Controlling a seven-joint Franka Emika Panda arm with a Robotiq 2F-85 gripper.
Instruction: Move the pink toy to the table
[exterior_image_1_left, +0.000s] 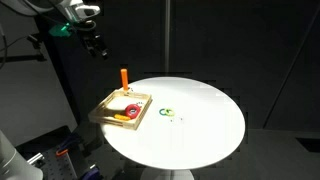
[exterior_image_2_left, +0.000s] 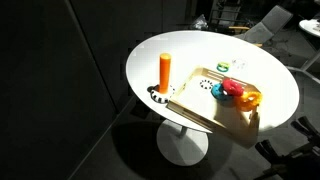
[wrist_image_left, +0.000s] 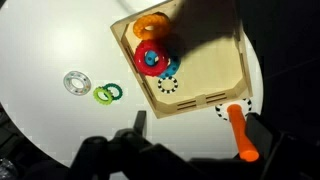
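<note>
The pink toy (wrist_image_left: 150, 57), a small reddish ring, lies flat in the wooden tray (wrist_image_left: 210, 60), seemingly over a blue piece. The tray stands near the edge of the table (wrist_image_left: 50, 50), which is round and white.

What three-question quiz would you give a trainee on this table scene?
1. True or false: the pinkish-red ring-shaped toy lies on the bare top of the round white table.
2. Which stands upright by a corner of the shallow square wooden tray? A blue bottle; B orange cylindrical peg; C silver spoon.
3. Fill in: the robot's gripper hangs in the air, holding nothing, its jaws ____.
Key: 1 false, it lies in the tray; 2 B; 3 open.
</note>
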